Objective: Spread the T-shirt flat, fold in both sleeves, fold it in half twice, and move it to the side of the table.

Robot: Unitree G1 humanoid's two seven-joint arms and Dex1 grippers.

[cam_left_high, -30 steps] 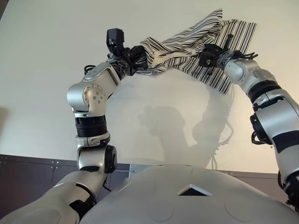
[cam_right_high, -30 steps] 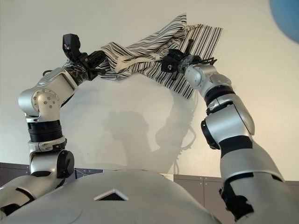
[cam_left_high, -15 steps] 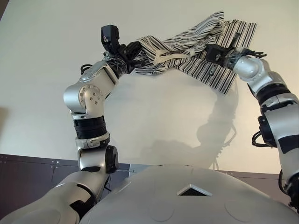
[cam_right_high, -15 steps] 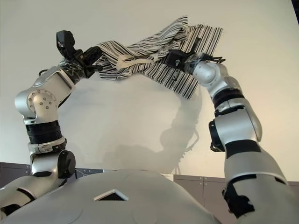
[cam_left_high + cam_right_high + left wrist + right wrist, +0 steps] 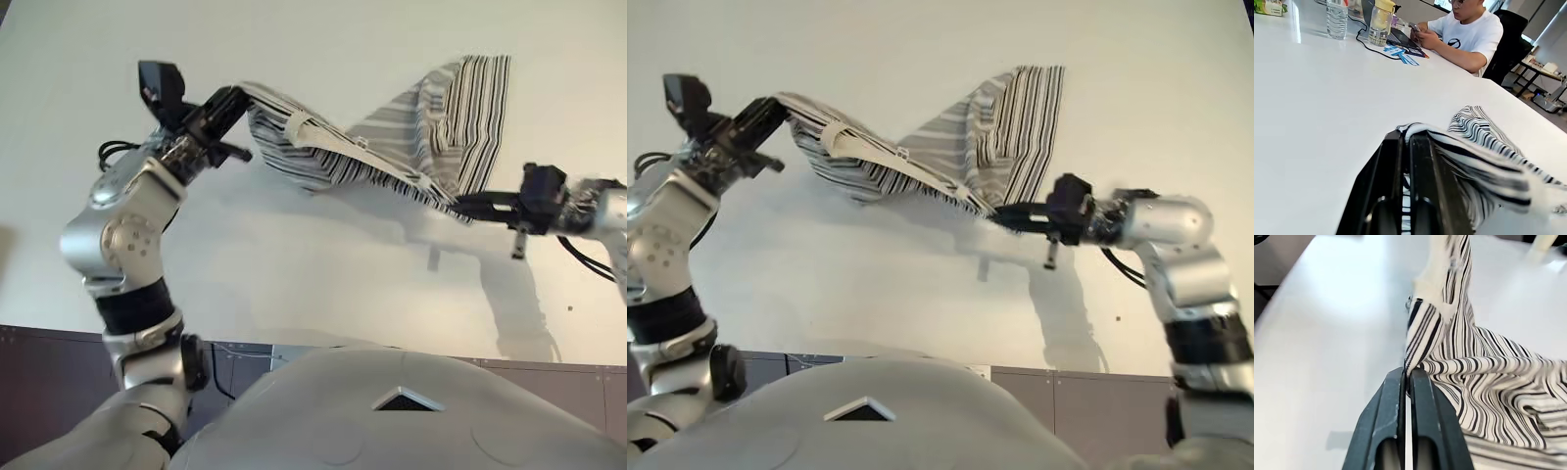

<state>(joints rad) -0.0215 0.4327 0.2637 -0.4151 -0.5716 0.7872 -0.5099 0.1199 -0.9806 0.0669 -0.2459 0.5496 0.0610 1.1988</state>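
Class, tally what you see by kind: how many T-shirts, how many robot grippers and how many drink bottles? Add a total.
T-shirt: 1
Grippers: 2, the left gripper and the right gripper, each shut on the T-shirt
Bottles: 2, a clear water bottle and a yellow-lidded bottle
Total: 5

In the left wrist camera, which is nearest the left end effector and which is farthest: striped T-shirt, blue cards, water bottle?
1. T-shirt: clamped in the left end effector.
2. Blue cards: far off across the table.
3. Water bottle: farthest, beyond the cards.
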